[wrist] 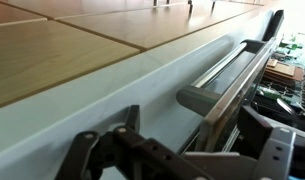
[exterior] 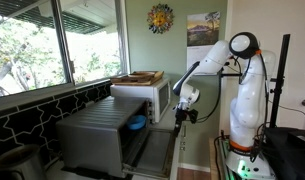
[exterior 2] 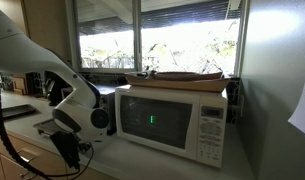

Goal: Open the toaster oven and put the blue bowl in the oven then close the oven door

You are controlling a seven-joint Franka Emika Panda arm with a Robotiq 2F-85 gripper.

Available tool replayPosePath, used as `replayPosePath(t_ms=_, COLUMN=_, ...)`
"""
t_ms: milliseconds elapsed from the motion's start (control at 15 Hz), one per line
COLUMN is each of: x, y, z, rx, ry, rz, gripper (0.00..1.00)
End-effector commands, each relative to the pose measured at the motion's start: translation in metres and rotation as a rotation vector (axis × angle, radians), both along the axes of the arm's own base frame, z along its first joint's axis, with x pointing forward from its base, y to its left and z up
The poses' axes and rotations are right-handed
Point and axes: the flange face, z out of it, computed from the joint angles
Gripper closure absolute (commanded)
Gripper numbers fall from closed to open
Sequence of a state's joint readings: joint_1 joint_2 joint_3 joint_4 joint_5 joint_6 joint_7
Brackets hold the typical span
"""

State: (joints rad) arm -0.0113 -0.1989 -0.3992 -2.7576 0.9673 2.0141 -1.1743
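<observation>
Item: toaster oven (exterior: 92,135), grey with a ribbed top, on the table (exterior 2: 132,165) below the window; oven door (exterior: 150,150) appeared let down at the front, though its angle was hard to judge; blue bowl (exterior: 137,123) sat just inside the open front

Claw (exterior: 185,112): released, jaws apart and grasping nothing, hanging just beyond the door's outer edge; in the wrist view the door's bar handle (wrist: 217,80) lay close ahead of the dark fingers (wrist: 102,150)

Surroundings: white microwave (exterior 2: 172,120) directly behind the oven, close beside the arm (exterior: 242,90); a flat wooden tray (exterior 2: 187,75) on its top; black tiling (exterior: 32,115) under the sill; a sun ornament (exterior: 160,18) and a landscape picture (exterior: 203,28) on the far wall; a dark stand (exterior: 282,80) beside the robot's base

Writing: none made out, just a green glow on the microwave's door glass, too small to tell what it is; no brand name legible anywhere
</observation>
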Motion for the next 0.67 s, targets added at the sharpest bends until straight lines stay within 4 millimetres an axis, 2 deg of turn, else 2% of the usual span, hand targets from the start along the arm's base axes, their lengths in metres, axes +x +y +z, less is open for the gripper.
replayPosePath(t_ms=0, x=-0.003, y=-0.004, z=-0.005, rx=0.113, ry=-0.046, rz=-0.064, gripper=0.0)
replayPosePath(t_ms=600, x=-0.011, y=-0.006, z=0.007, rx=0.401, ry=-0.049, rz=-0.144, gripper=0.0)
